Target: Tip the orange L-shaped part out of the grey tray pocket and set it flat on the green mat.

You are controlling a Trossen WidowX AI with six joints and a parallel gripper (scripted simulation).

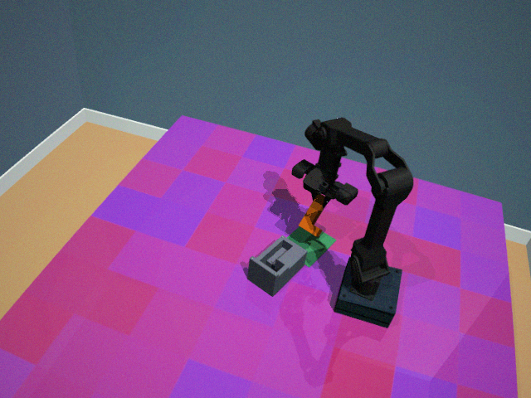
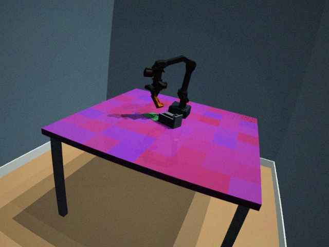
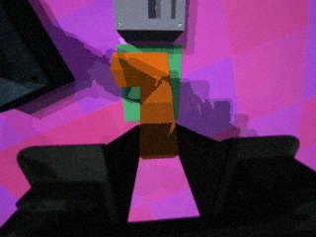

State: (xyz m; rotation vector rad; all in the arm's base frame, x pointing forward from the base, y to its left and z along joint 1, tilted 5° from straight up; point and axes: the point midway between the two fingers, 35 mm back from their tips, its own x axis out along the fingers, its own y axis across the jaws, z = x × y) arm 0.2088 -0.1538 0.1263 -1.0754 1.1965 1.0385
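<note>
Now, claw (image 1: 322,197): pinching the orange part (image 1: 312,218), fingertips hard to see.
Mat (image 1: 324,242): below, half hidden.

Matte black arm (image 1: 377,180) — apparently bolted base.

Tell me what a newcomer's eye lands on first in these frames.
The orange L-shaped part stands out first: it hangs tilted from the black gripper, which is pinched on its upper end, above the green mat. Next to the mat sits the grey tray, its L-shaped pocket now vacant. All of it sits on a loud pink-and-purple checkered table.
</note>
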